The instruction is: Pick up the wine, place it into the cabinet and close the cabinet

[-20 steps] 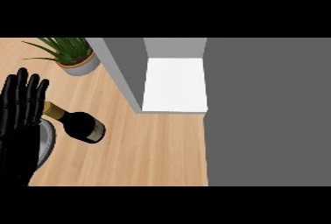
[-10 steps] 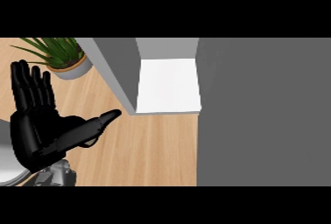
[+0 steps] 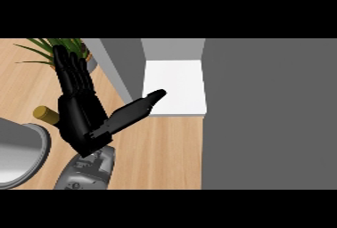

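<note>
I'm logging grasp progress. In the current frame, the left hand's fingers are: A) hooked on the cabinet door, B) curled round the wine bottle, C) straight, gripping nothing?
C: the left hand shows straight fingers and an outstretched thumb, and only the gold top of the wine bottle shows at its left edge.

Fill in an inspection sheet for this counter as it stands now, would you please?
Surface: light wooden counter.
Job's things: wine bottle, only its gold top shows, the rest hidden by the hand; cabinet, white inside showing.
Clutter: potted plant at the back left; grey metal container at the left edge.
Hands: left hand open, fingers straight, over the bottle; right hand not in view.
Cables: nothing seen.
Surroundings: grey panel fills the right side.
</note>
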You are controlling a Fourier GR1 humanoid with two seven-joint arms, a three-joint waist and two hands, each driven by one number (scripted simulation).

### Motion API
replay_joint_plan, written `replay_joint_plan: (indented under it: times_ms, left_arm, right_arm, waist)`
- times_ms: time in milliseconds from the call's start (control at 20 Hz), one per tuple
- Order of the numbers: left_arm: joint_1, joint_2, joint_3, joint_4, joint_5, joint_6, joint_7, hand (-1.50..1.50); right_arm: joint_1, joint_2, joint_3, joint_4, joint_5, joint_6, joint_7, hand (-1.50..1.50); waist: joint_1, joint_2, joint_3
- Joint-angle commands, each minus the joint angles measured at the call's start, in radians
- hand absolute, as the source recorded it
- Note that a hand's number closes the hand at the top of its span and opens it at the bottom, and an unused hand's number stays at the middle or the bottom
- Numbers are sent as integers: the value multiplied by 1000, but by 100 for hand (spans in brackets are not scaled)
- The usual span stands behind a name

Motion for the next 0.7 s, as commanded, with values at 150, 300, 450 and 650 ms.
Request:
replay_joint_plan:
  times_ms: [150, 300, 450, 650]
  left_arm:
    - [-80, -1, -60, -11, -148, 95, 183, -150]
    - [-69, -1, -108, 6, -178, 164, 204, -150]
    - [-141, -1, -70, -55, -310, 140, 389, -150]
    - [-113, -1, -8, -98, -368, 78, 428, -150]
  right_arm:
    - [20, 5, -22, -120, -53, -15, 106, -150]
    - [-51, -5, -23, -118, -46, -37, 156, -150]
    - [-25, 12, -25, -92, -30, -33, 118, -150]
    - [-19, 7, -20, -159, -48, -39, 166, -150]
  waist:
    - [5, -2, 0]
    - [5, -1, 0]
    - [9, -5, 1]
    - [7, -4, 1]
